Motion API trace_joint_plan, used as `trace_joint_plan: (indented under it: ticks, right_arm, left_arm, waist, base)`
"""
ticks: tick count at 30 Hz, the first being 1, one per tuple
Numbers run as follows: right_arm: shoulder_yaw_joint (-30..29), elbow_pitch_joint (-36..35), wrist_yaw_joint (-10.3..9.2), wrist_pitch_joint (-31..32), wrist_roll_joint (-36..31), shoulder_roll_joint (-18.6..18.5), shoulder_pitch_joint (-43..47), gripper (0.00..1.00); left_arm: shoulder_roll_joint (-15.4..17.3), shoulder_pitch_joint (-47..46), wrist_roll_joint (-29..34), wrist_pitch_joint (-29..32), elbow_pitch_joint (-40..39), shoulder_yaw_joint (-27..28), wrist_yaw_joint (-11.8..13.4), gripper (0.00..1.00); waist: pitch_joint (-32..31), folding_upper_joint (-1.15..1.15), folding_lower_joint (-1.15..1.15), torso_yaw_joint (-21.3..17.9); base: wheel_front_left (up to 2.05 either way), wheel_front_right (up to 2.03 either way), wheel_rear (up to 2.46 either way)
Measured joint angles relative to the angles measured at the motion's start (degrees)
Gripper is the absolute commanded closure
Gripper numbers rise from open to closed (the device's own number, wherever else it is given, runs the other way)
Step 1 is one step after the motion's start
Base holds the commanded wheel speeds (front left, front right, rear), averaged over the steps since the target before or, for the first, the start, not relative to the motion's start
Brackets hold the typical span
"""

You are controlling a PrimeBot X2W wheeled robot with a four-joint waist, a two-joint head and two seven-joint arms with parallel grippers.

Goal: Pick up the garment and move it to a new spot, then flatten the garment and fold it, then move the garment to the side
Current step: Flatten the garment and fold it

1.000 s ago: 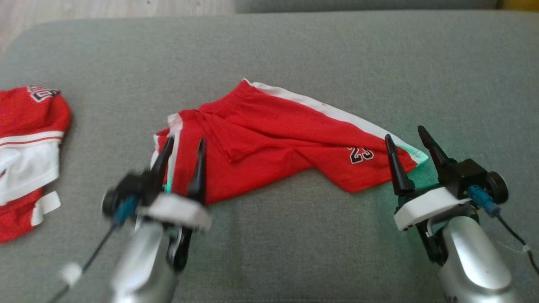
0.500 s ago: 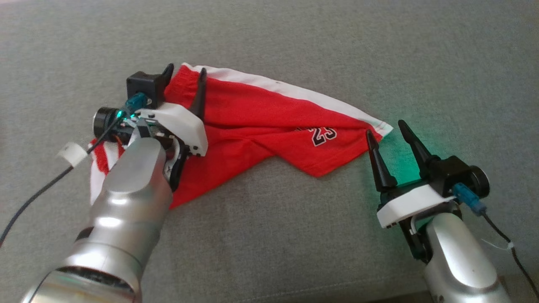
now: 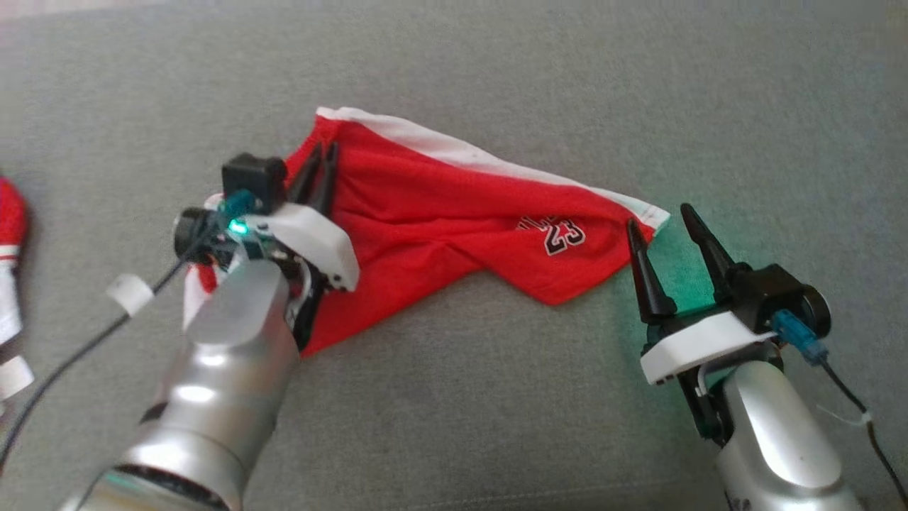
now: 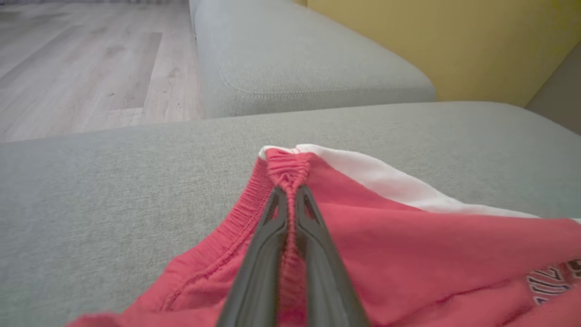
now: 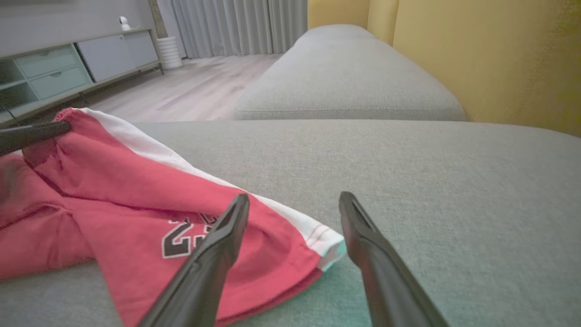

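My left pincer (image 3: 323, 152) is pinching the garment (image 3: 440, 206) at its waistband edge. My right pincer (image 3: 658, 216) is gaping empty at the hem corner, with bare cushion (image 3: 496, 397) beyond.

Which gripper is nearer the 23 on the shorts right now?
Right. The right gripper stands open at the hem corner, close to the 23; the left gripper is shut on the waistband, at the shorts' other end.

A wide grey fabric seat (image 3: 496, 397) spreads across the near ground; a second grey cushion (image 5: 349, 77) lies farther off. A yellow surface (image 5: 490, 59) rises on the right (wall or upholstery, hard to say). Far left are a pale wood floor (image 4: 81, 72), grey curtains (image 5: 240, 27) and a low drawer cabinet (image 5: 59, 68).
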Motion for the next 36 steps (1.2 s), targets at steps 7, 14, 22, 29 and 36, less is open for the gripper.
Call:
trace_joint_plan:
  ticks: [7, 14, 22, 29, 36]
  right_arm:
    - [-1.42, 1.22, 0.0, 0.01, 0.99, 0.12, 4.95, 0.0]
    - [-1.49, 1.69, 0.0, 0.01, 2.89, 0.31, 8.4, 0.0]
    - [0.15, 1.7, 0.0, 0.01, 4.04, 0.6, 10.26, 0.0]
    - [-0.25, -1.64, 0.0, 0.01, 5.02, 0.65, 10.54, 0.0]
    - [-2.5, -6.34, 0.0, 0.0, 4.08, 0.71, 10.6, 0.0]
  left_arm:
    - [0.01, 9.02, -3.99, -1.72, -6.6, -4.94, -0.34, 1.0]
    - [0.54, 20.17, -5.6, -2.05, -11.25, -3.05, 1.05, 1.0]
    - [2.9, 29.44, -5.17, -2.05, -19.39, 4.46, 4.77, 0.0]
    - [3.66, 36.32, 2.29, -2.08, -31.96, 13.69, 8.65, 0.0]
    - [4.0, 42.57, 11.65, -2.21, -39.23, 18.01, 9.1, 0.0]
  waist:
    - [-5.5, 0.0, -0.01, 3.85]
    - [-11.08, 0.0, -0.02, 6.92]
    - [-13.26, 0.0, -0.01, 5.95]
    - [-14.19, 0.0, 0.0, 4.58]
    - [-15.54, 0.0, 0.0, 3.78]
  base:
    - [0.0, 0.0, 0.0]
    - [0.0, 0.0, 0.0]
    - [0.0, 0.0, 0.0]
    - [0.0, 0.0, 0.0]
    - [0.0, 0.0, 0.0]
